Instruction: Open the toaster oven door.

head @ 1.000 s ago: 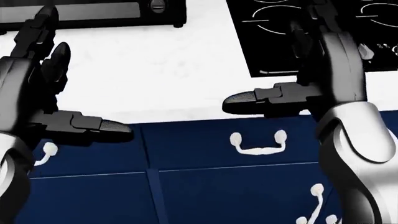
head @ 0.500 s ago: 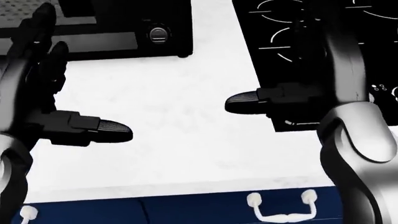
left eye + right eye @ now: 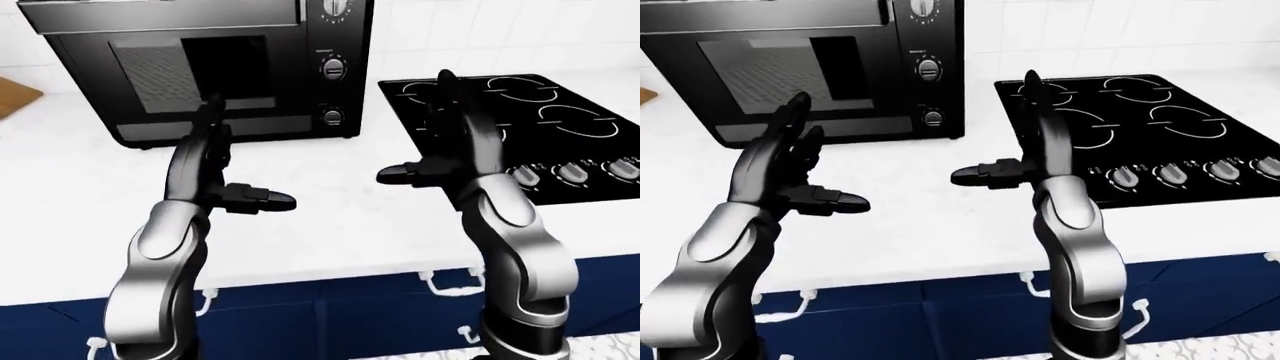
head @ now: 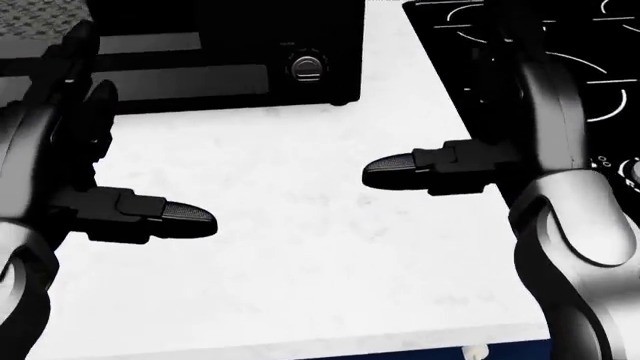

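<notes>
Both hands hang open over the white counter, gripping nothing. The left hand has its fingers spread upward and its thumb pointing toward the right hand, which mirrors it: fingers up, thumb pointing back at the left one. The two thumbs are near each other but apart, with bare counter between them.

The oven stands on the counter just above the left hand in the right-eye view, its door shut, with a glass pane through which a rack shows. The left fingertips overlap the door's lower part in that view; whether they touch it cannot be told. The oven's knobs sit in a column between the two hands and above them.

A black cooktop lies behind and to the right of the right hand, with dials along its lower edge. Blue drawers with white handles run below the hands.
</notes>
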Controlling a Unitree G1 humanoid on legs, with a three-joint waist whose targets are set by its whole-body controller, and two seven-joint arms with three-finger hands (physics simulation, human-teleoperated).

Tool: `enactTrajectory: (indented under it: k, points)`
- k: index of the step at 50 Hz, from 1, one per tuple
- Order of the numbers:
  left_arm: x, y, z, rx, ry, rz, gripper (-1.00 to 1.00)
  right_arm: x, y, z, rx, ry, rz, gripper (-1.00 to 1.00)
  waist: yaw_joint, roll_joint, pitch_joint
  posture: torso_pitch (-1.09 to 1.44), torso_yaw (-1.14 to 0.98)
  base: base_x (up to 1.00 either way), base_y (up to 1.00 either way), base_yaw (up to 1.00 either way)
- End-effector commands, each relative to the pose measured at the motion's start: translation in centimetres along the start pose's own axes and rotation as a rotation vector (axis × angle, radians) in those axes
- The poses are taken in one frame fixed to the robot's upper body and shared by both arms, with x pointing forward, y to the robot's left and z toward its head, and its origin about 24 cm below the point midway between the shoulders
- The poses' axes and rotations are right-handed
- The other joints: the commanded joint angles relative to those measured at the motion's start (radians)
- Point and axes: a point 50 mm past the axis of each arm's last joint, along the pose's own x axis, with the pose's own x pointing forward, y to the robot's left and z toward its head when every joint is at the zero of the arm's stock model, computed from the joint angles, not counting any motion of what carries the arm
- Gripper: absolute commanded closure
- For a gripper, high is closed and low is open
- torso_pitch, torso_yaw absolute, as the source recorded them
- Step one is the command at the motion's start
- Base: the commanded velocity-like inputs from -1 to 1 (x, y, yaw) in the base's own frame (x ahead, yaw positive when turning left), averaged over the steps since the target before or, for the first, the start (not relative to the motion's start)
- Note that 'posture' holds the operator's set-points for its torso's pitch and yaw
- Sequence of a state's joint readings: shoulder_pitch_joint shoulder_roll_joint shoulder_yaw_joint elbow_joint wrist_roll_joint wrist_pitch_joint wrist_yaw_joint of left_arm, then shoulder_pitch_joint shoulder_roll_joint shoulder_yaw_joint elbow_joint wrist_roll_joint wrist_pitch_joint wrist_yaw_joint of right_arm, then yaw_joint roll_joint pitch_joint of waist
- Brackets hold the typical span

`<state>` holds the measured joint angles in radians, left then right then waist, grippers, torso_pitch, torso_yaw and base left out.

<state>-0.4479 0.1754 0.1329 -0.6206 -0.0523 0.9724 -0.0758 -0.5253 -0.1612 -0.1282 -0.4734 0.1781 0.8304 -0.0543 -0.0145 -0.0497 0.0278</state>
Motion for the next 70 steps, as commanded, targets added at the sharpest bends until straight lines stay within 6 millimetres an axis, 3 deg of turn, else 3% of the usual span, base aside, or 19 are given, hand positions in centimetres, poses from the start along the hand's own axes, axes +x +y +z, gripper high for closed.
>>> enactTrajectory:
  k: [1,3,8,10,11,12,13,14,17,19,21,23,25,26,31,43,47,59,70]
  points:
    - [-0.2,0.4,1.7,0.016,-0.091,0.022,-1.0,-0.1,0.4,1.7,-0.005,-0.088,0.017,-1.0,0.004,-0.023,-0.027,0.0,0.0,0.0,0.74,0.0]
    - [-0.2,0.4,1.7,0.016,-0.091,0.021,-1.0,-0.1,0.4,1.7,-0.004,-0.089,0.019,-1.0,0.002,-0.025,-0.035,0.0,0.0,0.0,0.77,0.0]
    - [-0.2,0.3,1.7,0.017,-0.091,0.018,-1.0,-0.1,0.4,1.8,0.002,-0.094,0.018,-1.0,0.0,-0.006,-0.007,0.0,0.0,0.0,0.59,0.0]
    - [-0.1,0.3,1.6,0.017,-0.091,0.018,-1.0,-0.1,0.3,1.8,0.009,-0.096,0.015,-1.0,-0.014,0.06,0.004,0.0,0.0,0.0,0.0,0.0]
    - [-0.2,0.3,1.7,0.017,-0.091,0.018,-1.0,-0.1,0.3,1.8,0.01,-0.098,0.013,-1.0,-0.018,0.111,0.0,0.0,0.0,0.0,0.0,0.0]
    - [-0.2,0.3,1.7,0.016,-0.09,0.018,-1.0,-0.1,0.3,1.9,0.009,-0.099,0.012,-1.0,-0.006,0.16,-0.019,0.0,0.0,0.0,0.0,0.0]
    - [-0.1,0.3,1.7,0.016,-0.09,0.018,-1.0,-0.1,0.3,1.9,0.009,-0.099,0.012,-1.0,0.004,0.09,0.018,0.0,0.0,0.0,0.0,0.0]
    - [-0.1,0.3,1.7,0.016,-0.091,0.018,-1.0,0.0,0.2,1.8,0.015,-0.099,0.009,-1.0,0.012,0.105,-0.013,0.0,0.0,0.0,0.0,0.39]
    - [-0.1,0.3,1.7,0.017,-0.091,0.017,-1.0,-0.1,0.2,1.9,0.02,-0.099,0.006,-1.0,0.029,0.086,-0.023,0.0,0.0,-0.01,0.0,0.6]
    - [-0.1,0.3,1.7,0.017,-0.091,0.015,-1.0,-0.1,0.1,1.9,0.021,-0.098,0.004,-1.0,0.033,0.061,-0.016,0.0,0.0,-0.01,0.0,0.66]
    - [-0.1,0.3,1.8,0.018,-0.093,0.015,-1.0,-0.1,0.0,2.0,0.023,-0.098,0.0,-1.0,0.027,0.047,0.014,0.0,0.0,0.0,0.0,0.0]
    - [-0.1,0.2,1.8,0.018,-0.094,0.014,-1.0,-0.1,-0.1,1.9,0.02,-0.097,-0.001,-1.0,0.032,0.022,0.016,0.0,0.0,0.0,0.0,0.0]
    - [-0.2,0.2,1.9,0.018,-0.094,0.012,-1.0,-0.2,-0.1,2.0,0.018,-0.097,-0.003,-1.0,0.042,-0.03,-0.004,0.0,0.0,0.0,0.0,0.0]
    - [-0.3,0.1,1.8,0.019,-0.095,0.01,-1.0,-0.2,-0.2,1.9,0.017,-0.098,-0.004,-1.0,0.036,0.004,0.01,0.0,0.0,0.0,0.0,0.0]
    - [-0.4,-0.1,2.0,0.025,-0.106,-0.003,-1.0,-0.5,-0.4,2.0,0.018,-0.103,-0.014,-1.0,0.023,0.048,-0.011,0.0,0.0,0.0,0.0,0.0]
    - [-1.0,0.0,2.5,0.06,-0.159,0.004,-1.0,-0.5,-0.6,1.7,0.018,-0.106,-0.02,-1.0,0.017,0.041,-0.025,0.0,0.0,0.0,0.0,0.0]
    - [-1.1,-0.1,2.5,0.062,-0.158,-0.002,-1.0,-0.7,-0.6,2.0,0.019,-0.108,-0.021,-1.0,0.019,0.04,-0.042,-0.04,0.0,0.0,0.0,0.0]
    - [-1.0,-0.1,2.5,0.065,-0.155,-0.007,-1.0,-1.0,-0.9,2.0,0.02,-0.113,-0.03,-1.0,0.023,0.04,-0.114,-0.16,0.0,0.0,0.0,0.0]
    - [-1.0,-0.2,2.5,0.066,-0.155,-0.015,-1.0,-1.8,-1.3,2.8,0.025,-0.128,-0.046,-1.0,0.028,0.038,-0.203,-0.27,0.0,0.0,0.0,0.0]
